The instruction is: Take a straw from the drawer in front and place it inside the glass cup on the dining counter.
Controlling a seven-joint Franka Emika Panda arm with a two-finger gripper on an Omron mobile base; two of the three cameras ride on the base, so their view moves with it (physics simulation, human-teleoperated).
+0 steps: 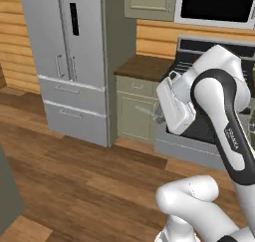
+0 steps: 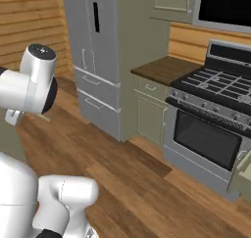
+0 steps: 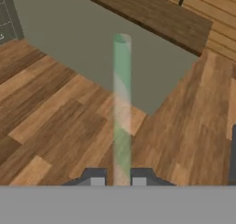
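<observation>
Since the straw (image 3: 122, 108) looks light and thin, gripper (image 3: 118, 181) pinching its low end w/ gentle force seems right

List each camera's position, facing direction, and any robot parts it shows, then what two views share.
Left base view: behind the arm's left, facing the fridge and stove; arm at right.
Right base view: behind the arm's right, facing the same fridge and stove; arm at left.
Hand view: on the hand, looking along the gripper shut on the straw, toward floor and dining counter.
</observation>
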